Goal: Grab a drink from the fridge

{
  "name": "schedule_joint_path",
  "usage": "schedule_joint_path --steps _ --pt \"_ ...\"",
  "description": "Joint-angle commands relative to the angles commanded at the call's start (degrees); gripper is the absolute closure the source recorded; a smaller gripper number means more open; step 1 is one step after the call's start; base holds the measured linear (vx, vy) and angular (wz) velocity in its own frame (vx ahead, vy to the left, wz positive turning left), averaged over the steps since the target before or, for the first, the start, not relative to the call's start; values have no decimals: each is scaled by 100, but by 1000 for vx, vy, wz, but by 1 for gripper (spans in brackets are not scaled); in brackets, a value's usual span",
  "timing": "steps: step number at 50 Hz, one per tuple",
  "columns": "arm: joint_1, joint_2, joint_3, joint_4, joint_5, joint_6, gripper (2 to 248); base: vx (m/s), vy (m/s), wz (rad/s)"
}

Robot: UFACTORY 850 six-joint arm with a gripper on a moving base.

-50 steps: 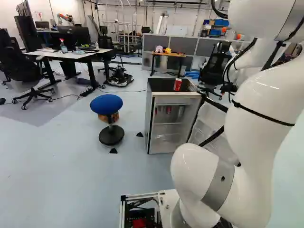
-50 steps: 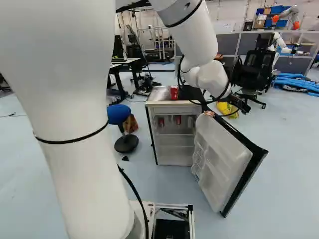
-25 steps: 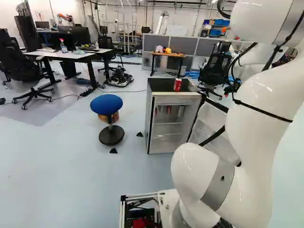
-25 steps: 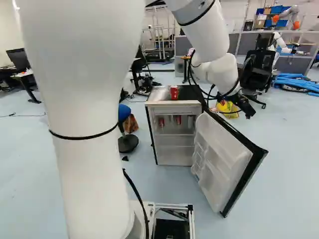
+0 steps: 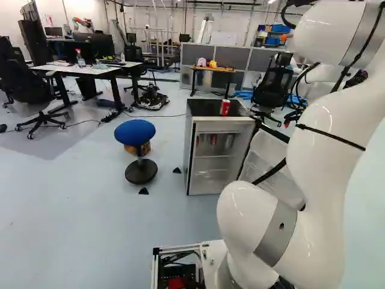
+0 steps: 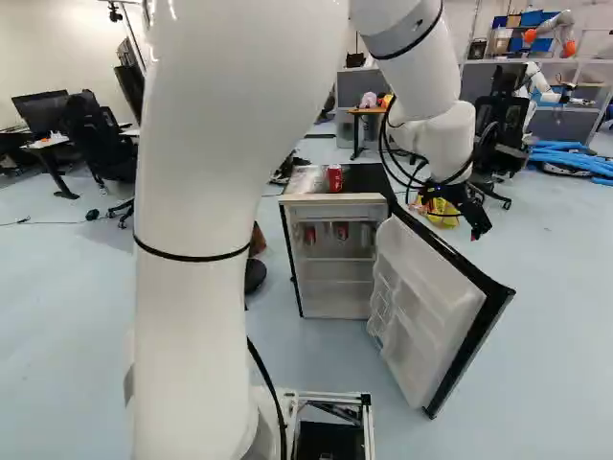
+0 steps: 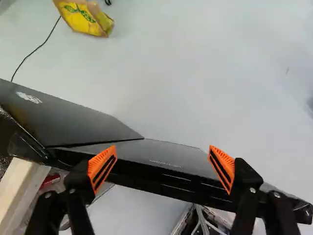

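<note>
In the right base view my gripper hangs above and behind the open fridge door. The wrist view shows the gripper open, nothing held, with the door's black top edge running below and between its fingers. The small fridge stands ahead of the base. On its upper shelf are red cans, one at the left and another beside it. A further red can stands upright on the fridge's top.
A blue stool stands left of the fridge. Behind the door lies a yellow bag. Office chairs, one behind the fridge, and desks stand farther back. Another robot is at the far right.
My arm has swung to the right in the right base view, carrying the open gripper slightly lower, still above the fridge door. Base, fridge, door and cans have kept their places.
</note>
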Motion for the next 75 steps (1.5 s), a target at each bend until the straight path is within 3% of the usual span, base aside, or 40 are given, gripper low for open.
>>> schedule_joint_path --steps 14,35,60,75 --pt "-54 -363 -483 126 -618 0 3 0 0 0" --pt "-132 -895 -1217 126 -728 0 3 0 0 0" --pt "-249 -1615 -2121 126 -1525 0 3 0 0 0" --pt "-313 -1971 -2403 126 -1525 0 3 0 0 0"
